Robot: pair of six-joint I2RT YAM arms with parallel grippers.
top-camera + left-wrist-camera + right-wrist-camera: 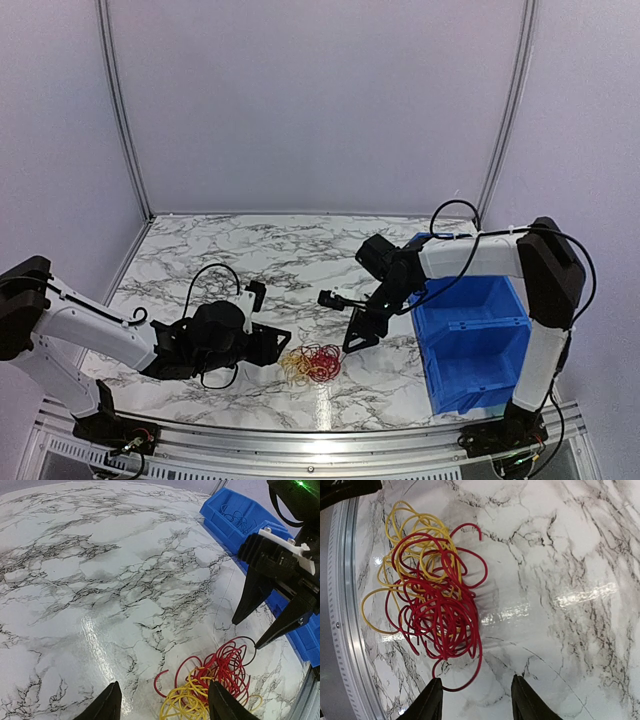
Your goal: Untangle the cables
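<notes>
The cables [311,365] lie in a small tangle on the marble table near its front edge. Red loops [440,615] are piled over yellow ones [415,527]. A thin dark loop [248,639] shows at the tangle's edge, near one fingertip of the right gripper [246,635]. My right gripper [358,340] points down beside the bundle. Its jaws [476,680] stand open, with one red loop curving in by the left finger. My left gripper [278,345] lies low on the other side, open [164,690], with the yellow cables [187,700] just ahead between its fingers.
A blue bin [440,375] stands at the right; in the left wrist view its wall [220,522] is close behind the right gripper, and a thin dark wire seems to lie inside. A metal rail [320,440] runs along the table's front edge.
</notes>
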